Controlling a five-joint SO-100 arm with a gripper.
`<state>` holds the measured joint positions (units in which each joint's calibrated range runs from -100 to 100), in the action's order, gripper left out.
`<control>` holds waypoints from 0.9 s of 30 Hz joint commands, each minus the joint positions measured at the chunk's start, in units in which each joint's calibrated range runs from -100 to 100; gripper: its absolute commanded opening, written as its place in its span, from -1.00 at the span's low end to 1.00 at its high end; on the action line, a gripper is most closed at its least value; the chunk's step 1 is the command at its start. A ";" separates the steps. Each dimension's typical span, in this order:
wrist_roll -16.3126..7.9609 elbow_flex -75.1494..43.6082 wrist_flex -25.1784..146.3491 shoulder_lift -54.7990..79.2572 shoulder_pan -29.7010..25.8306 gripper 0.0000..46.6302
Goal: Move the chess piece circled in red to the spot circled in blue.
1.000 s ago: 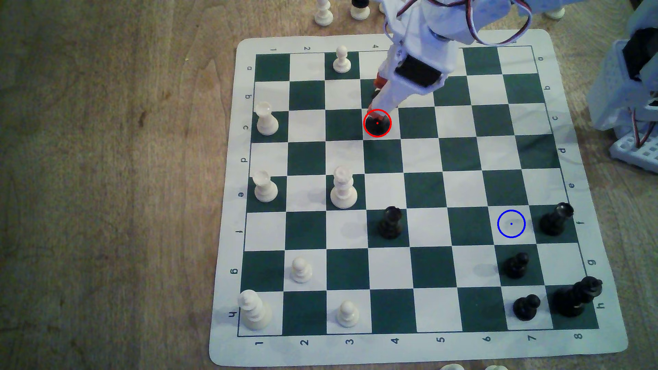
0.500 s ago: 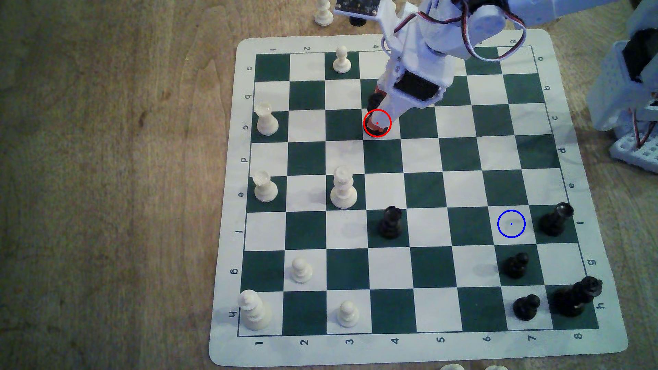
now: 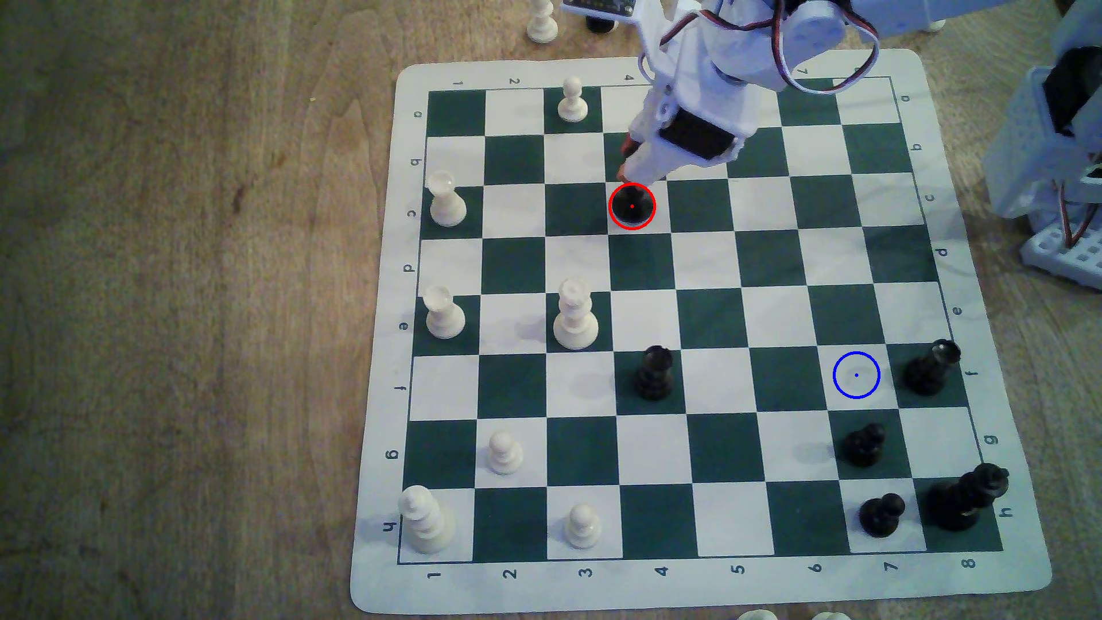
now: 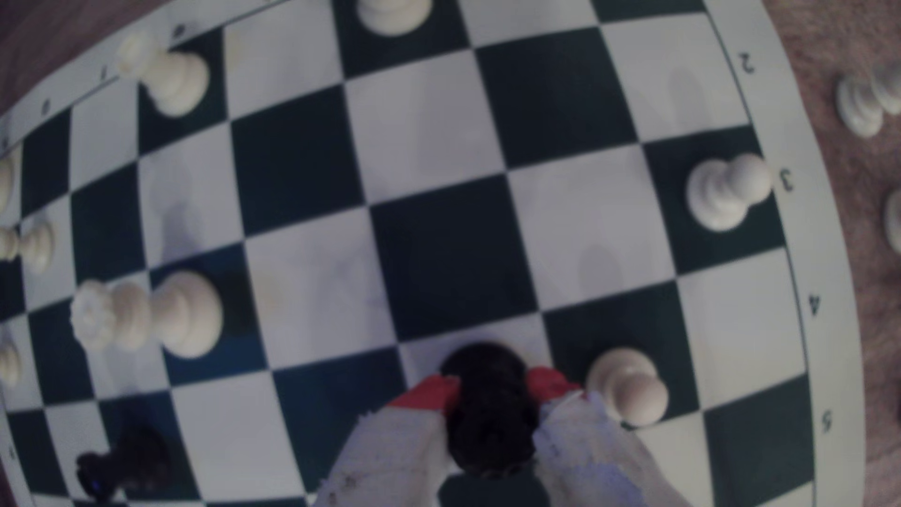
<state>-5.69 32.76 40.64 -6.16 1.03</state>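
Black and glossy, the chess piece circled in red (image 3: 632, 206) is seen standing on its white square of the board mat (image 3: 381, 417). In the wrist view its knobbly head sits between the red-tipped fingers (image 4: 429, 392) of the gripper (image 4: 492, 387), the jaws set on either side of it; the piece is clamped. The spot circled in blue (image 3: 856, 375) lies well apart, toward the exterior view's right. A cream pawn (image 4: 629, 385) is seen just beside one white plastic finger.
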 commanded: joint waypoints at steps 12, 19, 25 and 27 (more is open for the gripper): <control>-5.23 -1.66 24.31 -26.69 -18.83 -0.99; -6.59 16.65 18.17 -32.21 -27.12 -0.99; -6.59 22.91 13.66 -33.49 -30.25 -0.99; -6.64 22.91 13.66 -33.40 -31.34 -0.99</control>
<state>-12.23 56.53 55.30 -36.49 -28.47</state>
